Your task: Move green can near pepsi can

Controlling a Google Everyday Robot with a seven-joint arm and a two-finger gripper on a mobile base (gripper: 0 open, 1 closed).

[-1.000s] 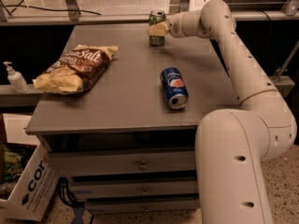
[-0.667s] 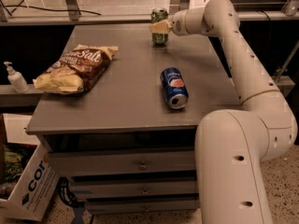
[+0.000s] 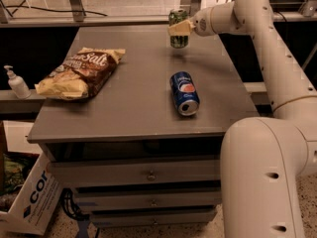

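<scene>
The green can [image 3: 178,20] is upright at the far edge of the grey table [image 3: 133,103], held a little above its surface with a shadow under it. My gripper [image 3: 180,28] reaches in from the right and is shut on the can's middle. The pepsi can [image 3: 184,92] lies on its side near the middle right of the table, silver end toward the front, well in front of the green can.
A brown chip bag [image 3: 79,72] lies on the table's left side. A white pump bottle [image 3: 16,82] stands on a ledge to the left. A cardboard box [image 3: 27,200] sits on the floor at lower left. My arm [image 3: 267,133] fills the right side.
My gripper has carried the green can a little to the right and slightly up off the table. The pepsi can and chip bag have not moved.
</scene>
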